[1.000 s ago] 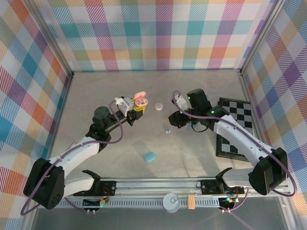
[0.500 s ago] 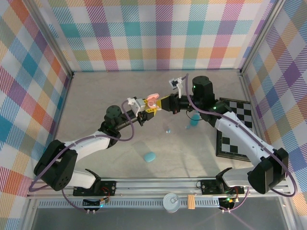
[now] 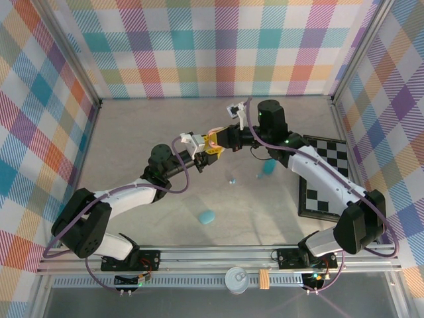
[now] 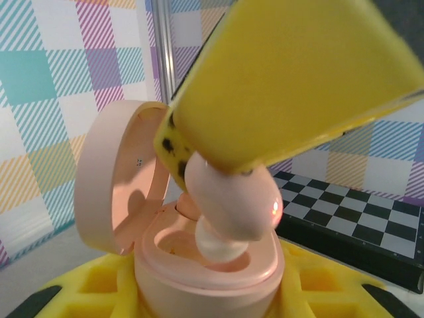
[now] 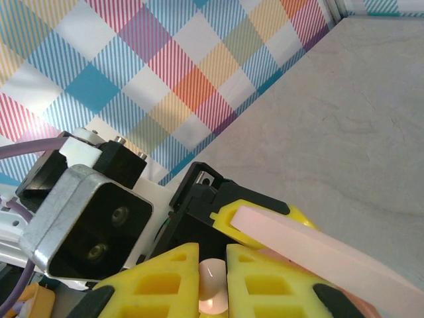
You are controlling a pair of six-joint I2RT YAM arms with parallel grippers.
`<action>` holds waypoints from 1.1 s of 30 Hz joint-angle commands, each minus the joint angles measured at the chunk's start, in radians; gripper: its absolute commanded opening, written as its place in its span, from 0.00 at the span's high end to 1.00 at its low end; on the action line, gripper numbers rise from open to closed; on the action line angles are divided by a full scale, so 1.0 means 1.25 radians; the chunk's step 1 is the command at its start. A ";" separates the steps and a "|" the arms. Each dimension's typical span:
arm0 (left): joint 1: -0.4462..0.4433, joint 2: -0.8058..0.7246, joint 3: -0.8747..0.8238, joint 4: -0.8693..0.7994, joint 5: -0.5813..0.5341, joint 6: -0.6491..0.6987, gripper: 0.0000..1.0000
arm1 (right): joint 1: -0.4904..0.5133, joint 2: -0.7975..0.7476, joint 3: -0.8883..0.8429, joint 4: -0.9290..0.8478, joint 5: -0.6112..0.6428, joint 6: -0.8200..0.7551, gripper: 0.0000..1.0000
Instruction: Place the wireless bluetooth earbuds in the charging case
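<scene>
One pink earbud (image 4: 232, 209) is pinched between the right jaws, its tip inside the open pink charging case (image 4: 122, 189), which the left jaws clamp above the table (image 3: 132, 132).

The charging case (image 3: 213, 135) sits in the left gripper (image 3: 209, 146) at mid-table, with the right gripper's (image 3: 222, 139) earbud (image 4: 228, 207) partly in its well. A second case (image 3: 207, 216) lies nearer, and a board (image 3: 324, 179) lies to the right.

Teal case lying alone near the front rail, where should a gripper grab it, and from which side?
Pinch the teal case across its narrower middle, coming straight down from above. It lies flat on the table, low and pebble-rounded, so a sideways pinch would probably skid off its curved edge.
</scene>
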 commanded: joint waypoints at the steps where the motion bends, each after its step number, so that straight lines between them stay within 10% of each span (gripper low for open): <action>1: -0.005 0.000 0.027 0.039 0.015 -0.006 0.76 | -0.002 0.009 0.034 0.008 -0.016 -0.012 0.86; 33: -0.004 -0.025 0.017 0.036 -0.028 0.003 0.76 | -0.002 0.009 0.007 -0.063 0.067 -0.021 0.83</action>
